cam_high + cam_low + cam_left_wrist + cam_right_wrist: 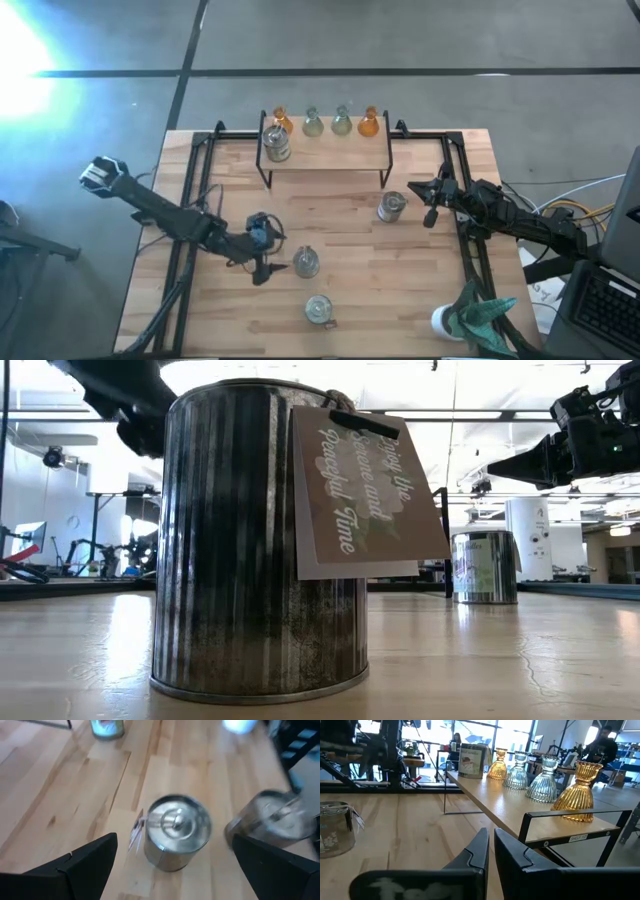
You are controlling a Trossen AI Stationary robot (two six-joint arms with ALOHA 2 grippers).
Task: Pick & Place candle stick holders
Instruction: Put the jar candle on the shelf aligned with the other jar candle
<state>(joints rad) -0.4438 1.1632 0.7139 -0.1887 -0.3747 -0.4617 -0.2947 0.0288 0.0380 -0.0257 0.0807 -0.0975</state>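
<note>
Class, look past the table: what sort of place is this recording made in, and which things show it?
Probably a robotics lab or workshop: the wooden table stands on bare concrete floor, with equipment-laden workbenches and ceiling strip lights behind.

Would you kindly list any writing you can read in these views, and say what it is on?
"Enjoy the Serene and Peaceful Time": paper tag on the nearest tin jar; its first word is partly covered.
Small label on the shelf frame: too small to read.
Print on the far jar: blurred.
</note>
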